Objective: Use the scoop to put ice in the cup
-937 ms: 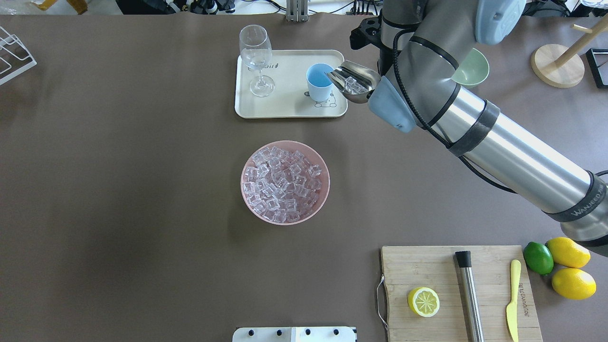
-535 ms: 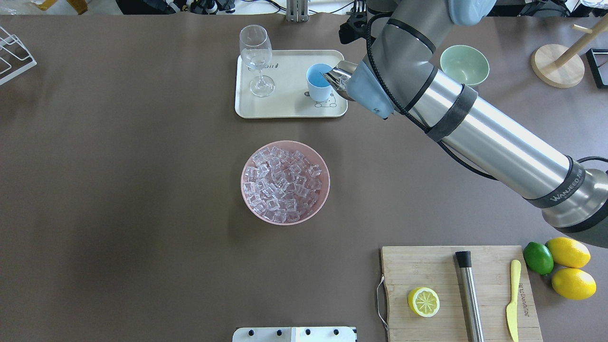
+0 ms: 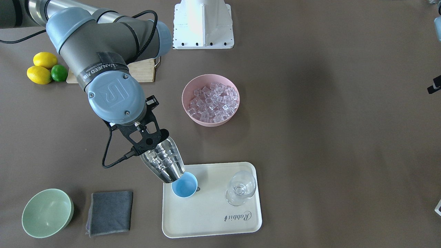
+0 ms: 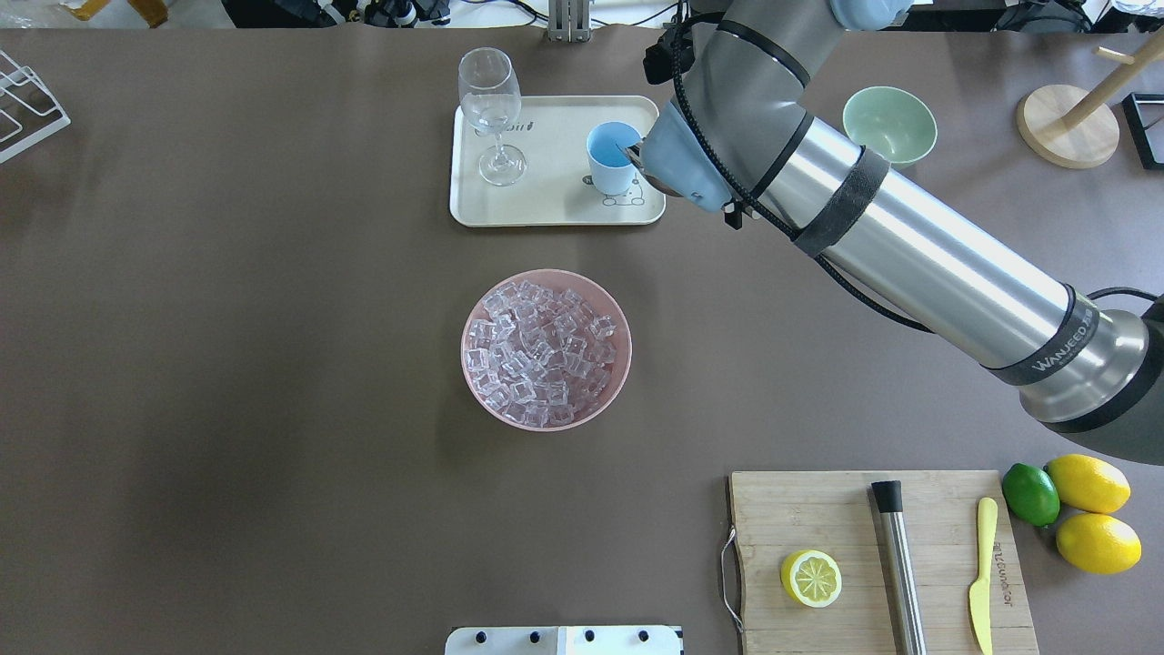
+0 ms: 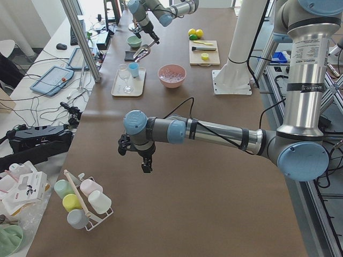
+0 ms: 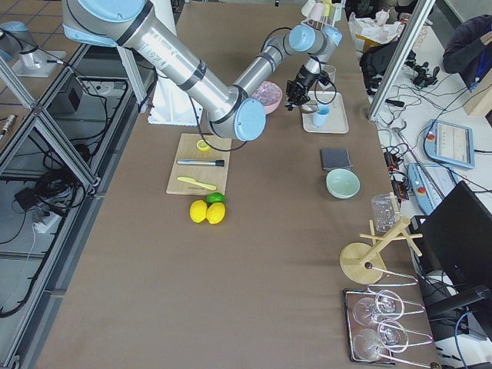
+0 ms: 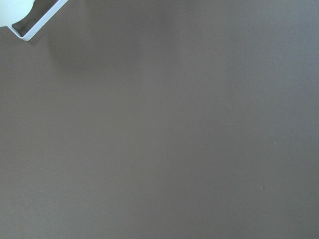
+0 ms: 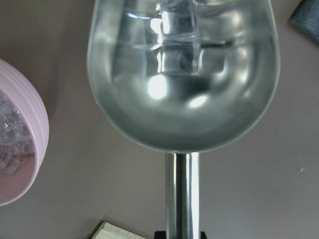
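The right gripper (image 3: 147, 140) clamps the shiny steel scoop (image 3: 165, 162), which holds clear ice cubes (image 8: 180, 47) and tilts into the small light-blue cup (image 3: 185, 189) on the cream tray (image 3: 213, 220) near the worktop's far edge. I cannot tell how the left gripper (image 5: 145, 168) holds its jaws.

scoop (image 3: 164, 161): shiny steel, tipped steeply, mouth down at cup (image 3: 185, 185) rim, few clear cubes in trough. cup: light blue, upright, on cream tray (image 3: 206, 220). ice (image 3: 213, 101): heaped in pink bowl (image 3: 211, 123), well apart from cup.
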Robot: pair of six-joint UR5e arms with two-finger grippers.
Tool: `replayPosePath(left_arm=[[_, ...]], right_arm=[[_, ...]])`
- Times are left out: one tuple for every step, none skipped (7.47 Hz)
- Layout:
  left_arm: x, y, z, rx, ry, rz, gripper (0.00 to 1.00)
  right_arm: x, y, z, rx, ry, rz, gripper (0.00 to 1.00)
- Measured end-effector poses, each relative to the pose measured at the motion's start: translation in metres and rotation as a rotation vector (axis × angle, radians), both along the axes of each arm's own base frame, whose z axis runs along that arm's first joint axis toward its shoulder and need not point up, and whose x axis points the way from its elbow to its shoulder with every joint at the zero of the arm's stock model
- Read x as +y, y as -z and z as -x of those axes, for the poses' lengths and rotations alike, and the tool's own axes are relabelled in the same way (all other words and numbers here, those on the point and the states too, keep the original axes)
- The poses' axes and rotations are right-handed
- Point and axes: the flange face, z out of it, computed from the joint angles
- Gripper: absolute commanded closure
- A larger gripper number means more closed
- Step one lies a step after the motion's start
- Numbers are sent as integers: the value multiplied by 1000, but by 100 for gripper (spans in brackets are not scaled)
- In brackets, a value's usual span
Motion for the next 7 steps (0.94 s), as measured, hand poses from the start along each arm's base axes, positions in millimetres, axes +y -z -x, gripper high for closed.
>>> replayPosePath(left_arm=[[0, -3, 1, 0, 2, 2, 2], [2, -7, 2, 0, 3, 8, 2], [2, -8, 3, -1, 5, 13, 2], [3, -10, 3, -3, 6, 18, 2], [2, -10, 3, -4, 7, 21, 2], [2, -10, 4, -5, 8, 22, 2], [3, -10, 4, -3, 9, 21, 2]], right_arm=[[0, 3, 0, 7, 3, 7, 100], [1, 6, 1, 10, 5, 9, 100], [0, 10, 2, 11, 6, 12, 100], [-3, 14, 5, 15, 7, 16, 100], [-4, 16, 7, 18, 7, 17, 100], [-5, 17, 7, 19, 8, 18, 100], [-5, 16, 7, 21, 8, 17, 100]])
